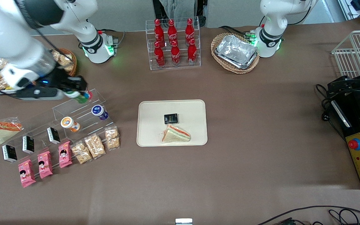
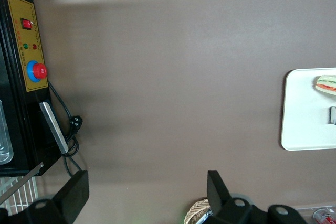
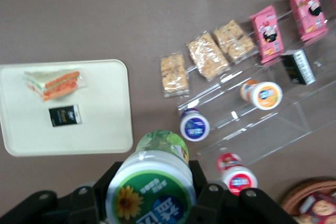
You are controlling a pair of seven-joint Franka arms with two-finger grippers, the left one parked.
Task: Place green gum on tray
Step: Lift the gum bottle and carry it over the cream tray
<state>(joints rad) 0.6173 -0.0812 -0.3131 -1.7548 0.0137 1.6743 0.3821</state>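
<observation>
While the jaws (image 3: 157, 192) clamp the green gum (image 3: 152, 184) between them, they hang above the clear shelf (image 1: 80, 109)

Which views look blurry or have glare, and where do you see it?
Right wrist view: the green gum held in the gripper looms soft-focused. Front view: green lights at the arm bases tint the table; the tray stays evenly lit.

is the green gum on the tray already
No. The end effector holds the green gum above the clear rack, while the tray carries only a sandwich and a black packet.
</observation>
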